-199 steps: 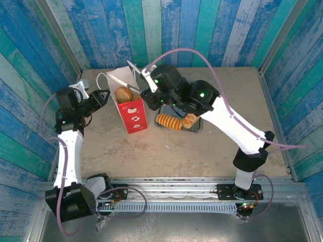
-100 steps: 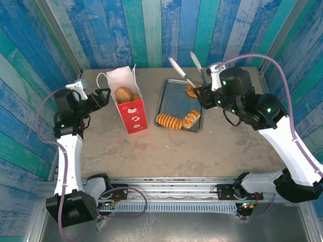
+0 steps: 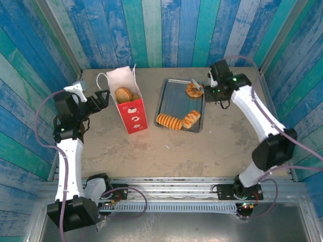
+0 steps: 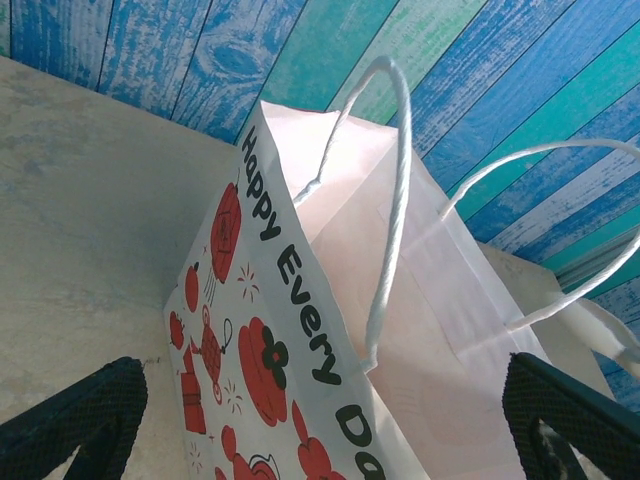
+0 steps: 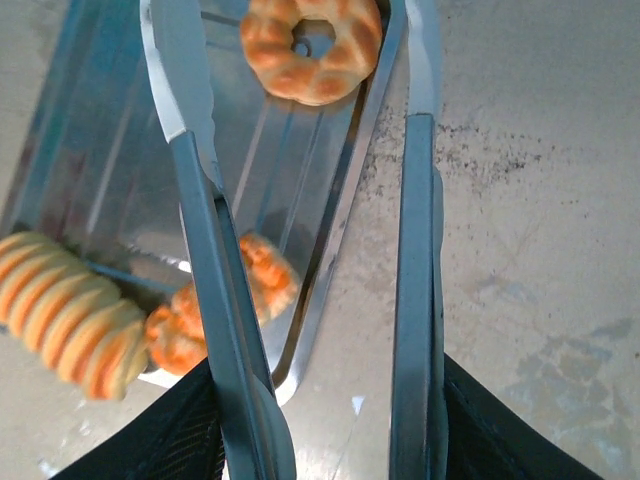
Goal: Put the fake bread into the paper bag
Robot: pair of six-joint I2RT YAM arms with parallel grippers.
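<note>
The paper bag (image 3: 132, 108), white with a red front panel, stands upright left of centre with a brown bun (image 3: 123, 95) in its mouth. My left gripper (image 3: 101, 98) is open just left of it. In the left wrist view the bag (image 4: 330, 300) fills the space ahead of my spread fingers (image 4: 80, 420). A ring doughnut (image 3: 194, 90), a ridged loaf (image 3: 169, 121) and a small croissant (image 3: 191, 119) lie on the grey tray (image 3: 174, 98). My right gripper (image 3: 196, 84) is open, and its long metal fingers (image 5: 195, 150) straddle the doughnut (image 5: 312, 45) without touching it.
Blue plank walls close in the table at the back and both sides. The bag's cord handle (image 3: 103, 78) droops toward my left arm. Bare tabletop (image 3: 166, 151) lies in front of the bag and tray.
My right arm swung from above the bag across to the tray's far right corner, over the doughnut. My left gripper's jaws opened wider beside the bag.
</note>
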